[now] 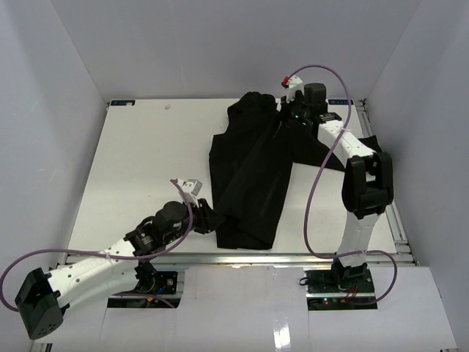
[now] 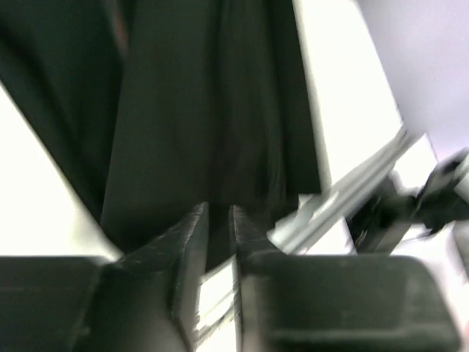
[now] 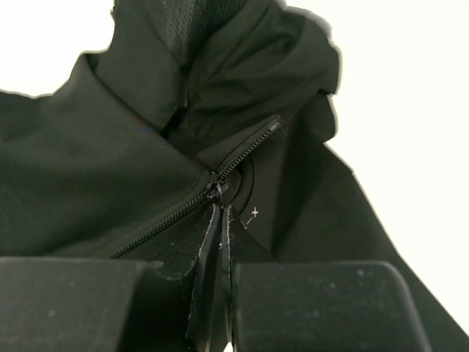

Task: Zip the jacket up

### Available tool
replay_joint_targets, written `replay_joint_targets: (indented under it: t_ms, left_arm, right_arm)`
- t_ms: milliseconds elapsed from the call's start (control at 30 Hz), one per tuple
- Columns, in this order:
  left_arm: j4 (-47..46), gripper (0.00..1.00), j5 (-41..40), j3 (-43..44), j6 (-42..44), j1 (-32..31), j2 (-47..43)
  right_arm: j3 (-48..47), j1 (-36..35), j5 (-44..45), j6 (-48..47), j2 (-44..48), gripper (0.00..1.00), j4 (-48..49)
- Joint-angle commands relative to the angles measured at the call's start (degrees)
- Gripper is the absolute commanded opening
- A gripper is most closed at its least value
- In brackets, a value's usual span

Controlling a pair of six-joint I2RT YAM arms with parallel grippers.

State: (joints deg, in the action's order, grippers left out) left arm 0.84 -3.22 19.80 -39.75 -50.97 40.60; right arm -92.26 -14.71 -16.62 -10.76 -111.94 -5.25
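Currently the black jacket (image 1: 249, 183) lies slack on the white table (image 1: 139, 161), collar far. The fabric looks thin, light and slippery, and likely bunches unless the hem (image 1: 245, 238) is tensioned. The right gripper (image 3: 222, 213) pinches the zipper pull (image 3: 215, 192). The left gripper (image 2: 218, 220) sits at the hem, fingers narrowly apart; the blur hides any hold.

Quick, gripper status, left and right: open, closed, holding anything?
Left gripper: jaws slightly apart at the jacket hem; whether it grips cloth cannot be told.
Right gripper: closed on the zipper pull.
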Motion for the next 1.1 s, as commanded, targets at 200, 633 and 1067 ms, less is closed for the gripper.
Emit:
replay_joint_targets:
  t_ms: [200,633,1067]
  left_arm:
    - [-0.4,0.63,1.7,9.7,4.7,-1.8,10.4]
    - [-4.8,0.66,-3.0,35.1,19.9,-1.6,40.2]
    - [-5.7,0.00,-4.0,39.7,22.7,-0.4,52.5]
  right_arm:
    - [15.0,4.9,-6.4,3.3,14.9,0.08,17.6]
    - [27.5,2.5,-11.0,9.4,25.1,0.08,16.8]
    - [27.5,0.7,-7.9,10.3,26.0,0.08,15.5]
